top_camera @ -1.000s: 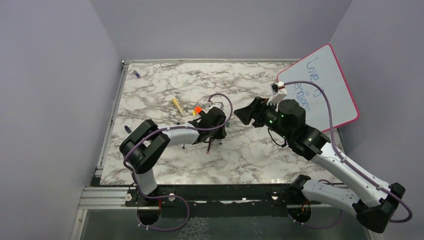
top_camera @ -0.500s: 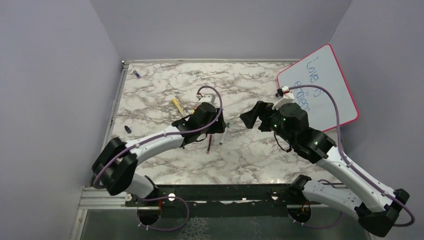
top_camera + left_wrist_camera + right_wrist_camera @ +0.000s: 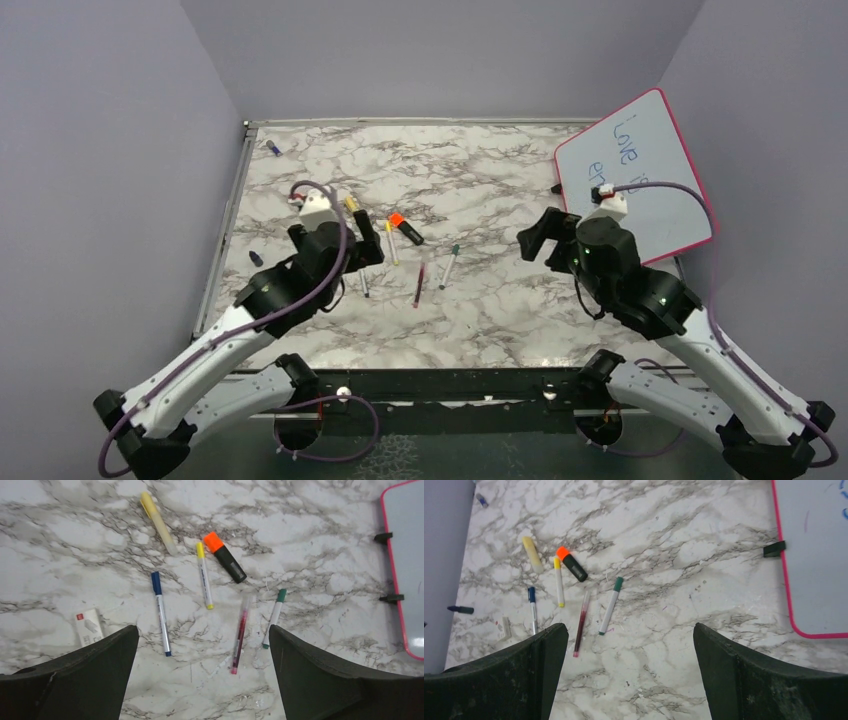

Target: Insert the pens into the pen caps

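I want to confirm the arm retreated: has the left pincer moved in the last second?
Yes. The left pincer has pulled back leftward, away from the whiteboard, and now sits left of the orange-capped highlighter.

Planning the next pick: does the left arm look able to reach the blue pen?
Probably yes. The blue pen lies flat in front of the open left hand, apart from the yellow pen, with nothing over it.

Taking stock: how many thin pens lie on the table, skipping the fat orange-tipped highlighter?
5: all-yellow pen farthest back; then left to right, blue-capped pen, yellow-capped pen, dark red pen, green-capped pen. More may be hidden.
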Available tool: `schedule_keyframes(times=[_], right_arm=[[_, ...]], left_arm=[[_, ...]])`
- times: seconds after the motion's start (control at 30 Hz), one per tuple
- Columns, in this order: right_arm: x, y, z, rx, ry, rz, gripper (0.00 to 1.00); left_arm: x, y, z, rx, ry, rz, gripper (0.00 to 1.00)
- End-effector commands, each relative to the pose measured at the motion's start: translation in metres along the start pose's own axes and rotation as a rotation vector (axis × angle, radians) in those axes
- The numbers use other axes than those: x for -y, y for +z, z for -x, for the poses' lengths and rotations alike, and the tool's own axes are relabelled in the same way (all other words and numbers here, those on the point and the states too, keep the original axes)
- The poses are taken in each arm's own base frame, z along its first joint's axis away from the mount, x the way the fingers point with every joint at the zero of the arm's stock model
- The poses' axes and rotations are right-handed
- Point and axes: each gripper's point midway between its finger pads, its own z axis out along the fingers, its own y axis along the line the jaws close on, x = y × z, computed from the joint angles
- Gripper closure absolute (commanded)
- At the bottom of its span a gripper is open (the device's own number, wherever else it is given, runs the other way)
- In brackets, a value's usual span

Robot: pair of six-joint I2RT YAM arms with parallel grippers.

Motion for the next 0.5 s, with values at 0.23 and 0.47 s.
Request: schedule_keyframes(times=[0.23, 0.47], right_arm=[[0.038, -0.054, 0.075, 0.289, 0.042, -0.125, 0.0], [0.034, -0.05, 0.074, 0.291, 0.028, -0.107, 0.0]], left_arm=[[-0.067, -0.098, 0.092, 0.289, -0.035, 0.083, 0.01], [-0.071, -0.102, 0.096, 0.293, -0.031, 0.106, 0.01]])
